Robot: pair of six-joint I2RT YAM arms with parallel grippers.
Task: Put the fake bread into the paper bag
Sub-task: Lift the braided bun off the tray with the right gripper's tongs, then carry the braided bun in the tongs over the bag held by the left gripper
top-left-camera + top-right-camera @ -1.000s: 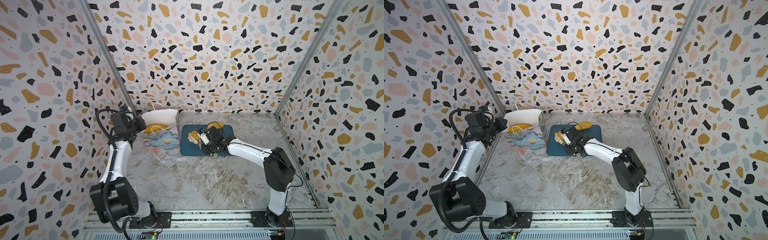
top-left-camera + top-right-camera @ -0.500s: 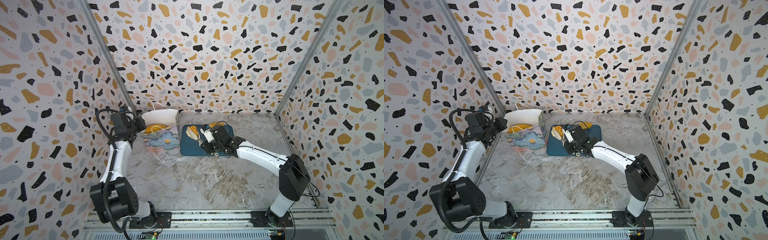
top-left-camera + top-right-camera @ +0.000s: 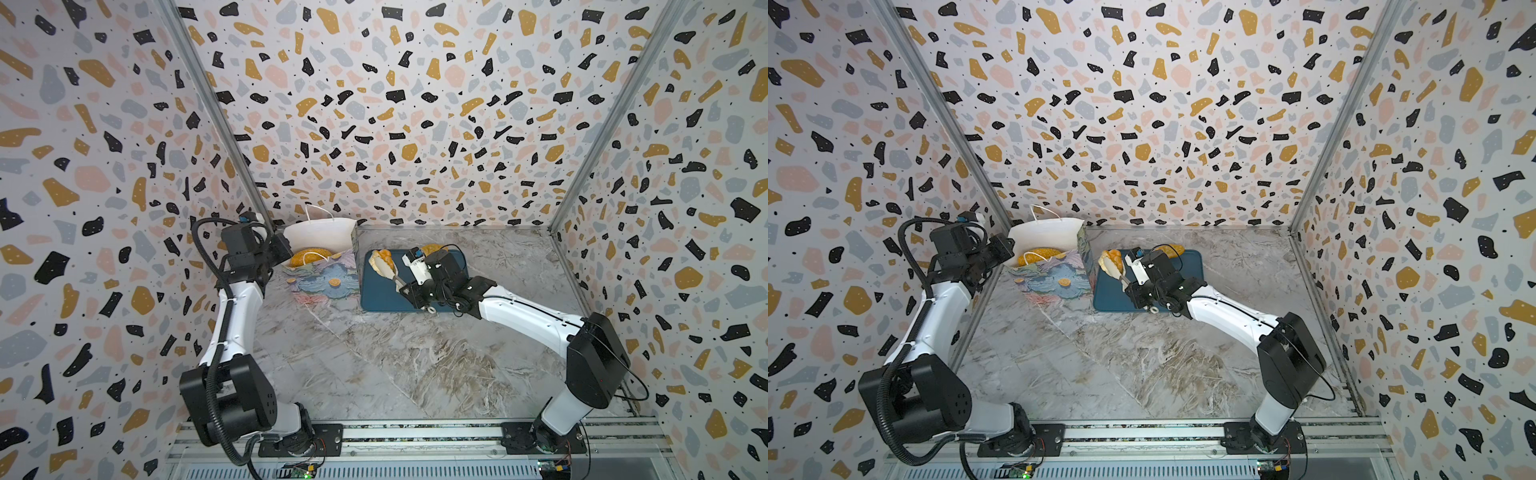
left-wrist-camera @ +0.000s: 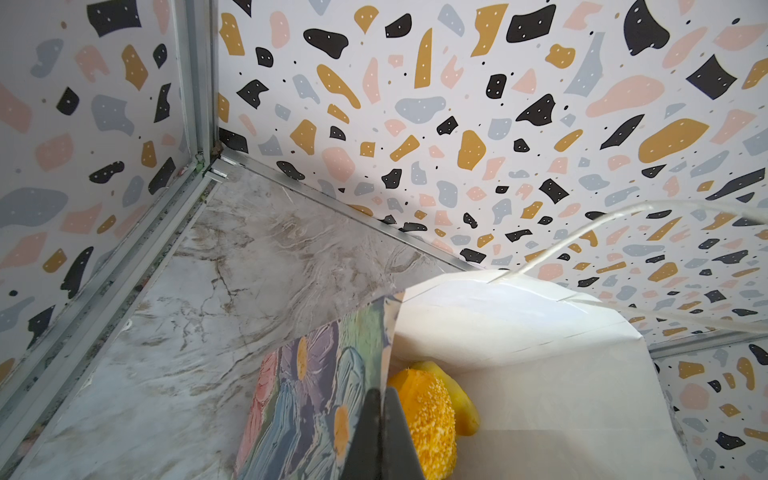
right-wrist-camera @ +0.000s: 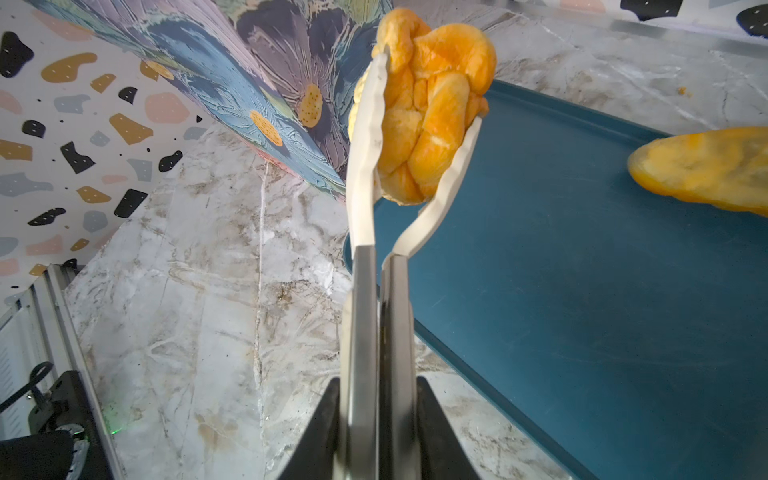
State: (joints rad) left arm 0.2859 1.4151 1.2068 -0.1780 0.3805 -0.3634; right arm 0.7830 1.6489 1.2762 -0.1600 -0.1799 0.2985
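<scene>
**Two arms, four toy breads in view**

Left gripper (image 4: 380,432), jaws closed, pinches the rim of the one boxy flower-painted paper bag (image 4: 316,395). The bag holds two breads: a seeded golden loaf (image 4: 430,415) and a smooth yellow piece (image 4: 461,399). Right gripper (image 5: 379,424), closed, clamps one pair of white-tipped steel tongs (image 5: 365,291). The tongs grip one knotted golden roll (image 5: 432,112) beside the bag, over a corner of the single dark blue tray (image 5: 582,311). One long roll (image 5: 702,166) lies on the tray.

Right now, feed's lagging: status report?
Left gripper shut on flowered paper bag rim. Right gripper shut on metal tongs clamping knotted golden roll above dark blue tray. Nothing blocking.
</scene>
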